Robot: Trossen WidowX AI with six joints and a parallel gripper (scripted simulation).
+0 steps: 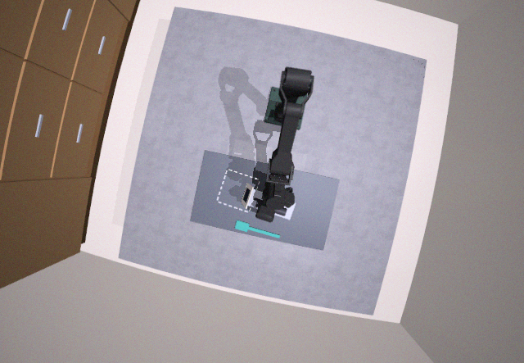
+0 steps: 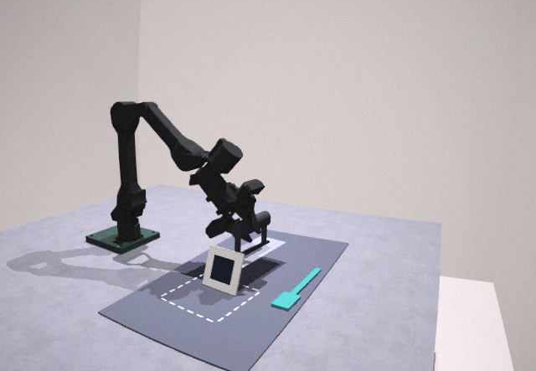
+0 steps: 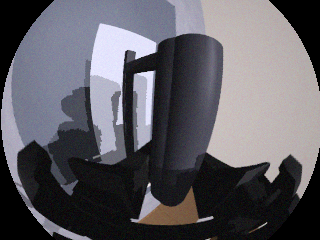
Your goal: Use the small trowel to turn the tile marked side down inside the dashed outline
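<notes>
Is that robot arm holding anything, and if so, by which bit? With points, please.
Yes, the small trowel [image 2: 263, 218] [image 3: 187, 95], held by its thick, dark, rounded handle.

Pale tile — steeply tilted; dark-handled trowel — gripped

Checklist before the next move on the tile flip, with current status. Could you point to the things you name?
1. Gripper [image 1: 270, 206] [image 2: 250, 224] [image 3: 170, 143] shut on the dark handle [image 2: 262, 218] [image 3: 189, 110]: ok.
2. Tile [image 1: 246, 195] [image 2: 223, 270] marked side down: not ok, steeply tilted, dark square visible.
3. Tile's lower edge fully inside the dashed outline [image 1: 217, 201] [image 2: 162, 296]: cannot tell, it is at the arm-side border.
4. Teal tool [image 1: 241, 225] [image 2: 286, 300] outside the outline: ok, on the mat [image 1: 313, 210] [image 2: 172, 332].
5. Held tool set down and released: not ok.
</notes>
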